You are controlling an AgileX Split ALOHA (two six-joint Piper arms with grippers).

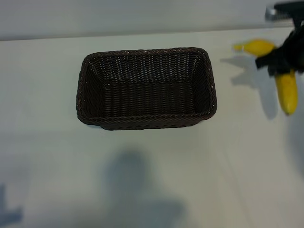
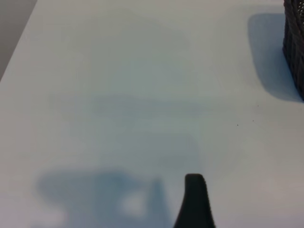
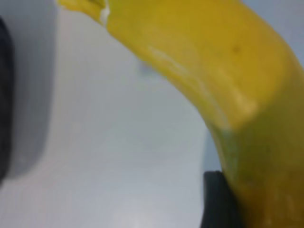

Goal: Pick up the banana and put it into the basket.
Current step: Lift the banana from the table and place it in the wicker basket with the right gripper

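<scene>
The white tabletop (image 1: 156, 171) fills the exterior view, with soft shadows across its lower part. The basket (image 1: 146, 88), dark brown woven wicker with rounded corners and low sides, sits at the upper middle of the frame with nothing inside it. A corner of the same basket shows at the upper right edge of the left wrist view.

The banana (image 1: 287, 92) is at the upper right of the exterior view, well apart from the basket's right end. It is bright yellow and curved, its stem pointing left and its other end hanging toward the lower right. Its shadow falls on the tabletop beside it, away from the fruit itself, so it appears lifted clear of the surface.

The right gripper (image 1: 280, 59) reaches in from the upper right corner, its jaws clamped across the banana's middle. In the right wrist view one dark fingertip (image 3: 219, 202) presses against the yellow peel.

The left gripper (image 2: 194, 202) shows only one dark fingertip above bare tabletop; its jaws stand wide apart and touch nothing.
</scene>
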